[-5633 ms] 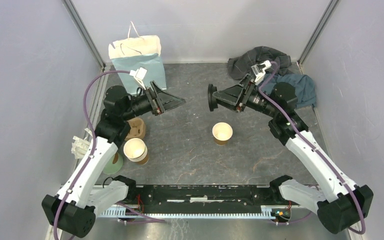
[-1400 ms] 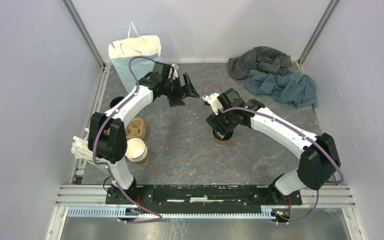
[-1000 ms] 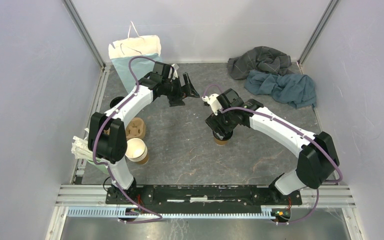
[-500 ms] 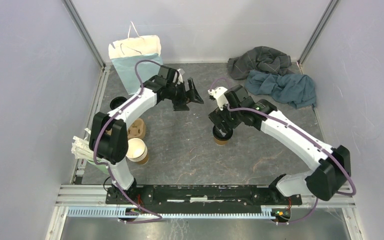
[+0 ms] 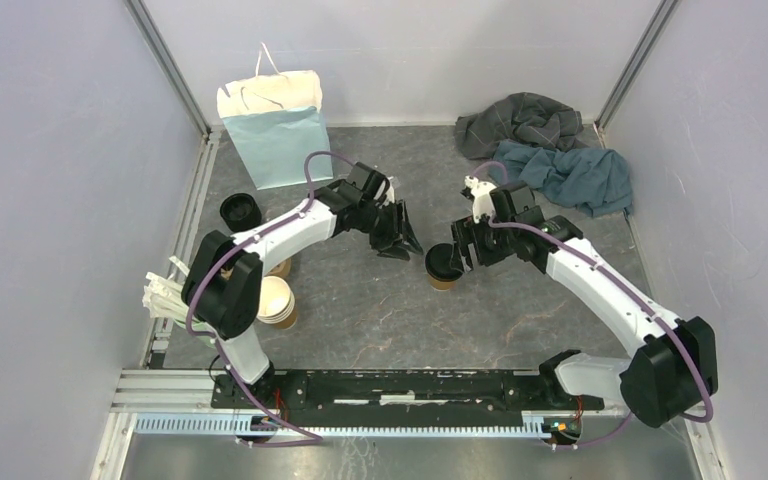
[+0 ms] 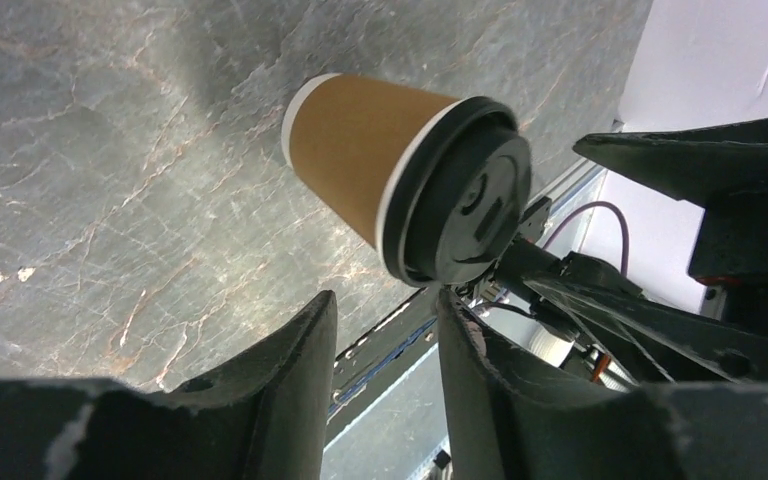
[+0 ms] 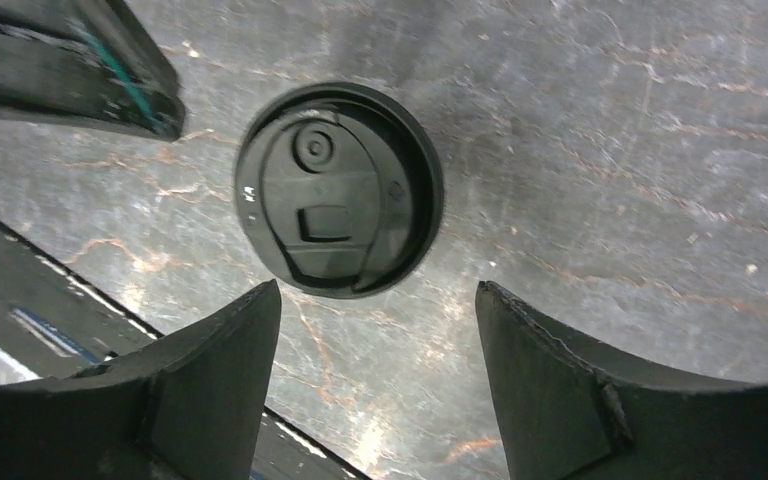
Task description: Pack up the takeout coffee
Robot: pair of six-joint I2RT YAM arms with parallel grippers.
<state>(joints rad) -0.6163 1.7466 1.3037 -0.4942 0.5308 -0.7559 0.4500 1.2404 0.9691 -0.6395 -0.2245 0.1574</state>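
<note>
The takeout coffee (image 5: pixel 442 267), a brown paper cup with a black lid, stands upright on the grey table between my two grippers. My left gripper (image 5: pixel 402 242) hovers just left of it, jaws partly open and empty. In the left wrist view the cup (image 6: pixel 360 150) and its lid (image 6: pixel 470 205) lie ahead of the left gripper (image 6: pixel 385 335), apart from its fingers. My right gripper (image 5: pixel 460 256) sits just right of the cup, open. Seen from the right wrist, the lid (image 7: pixel 338 190) lies beyond the right gripper (image 7: pixel 378 305), untouched.
A teal and cream paper bag (image 5: pixel 275 125) stands at the back left. A black lid stack (image 5: pixel 241 211), a stack of lidless brown cups (image 5: pixel 272 300) and a pale green cup of white sticks (image 5: pixel 165 295) are at the left. Crumpled cloths (image 5: pixel 550 150) lie back right.
My right gripper has drawn back to the right off the lidded cup. My left arm has swung down and right toward the cup, its jaws narrowing.
</note>
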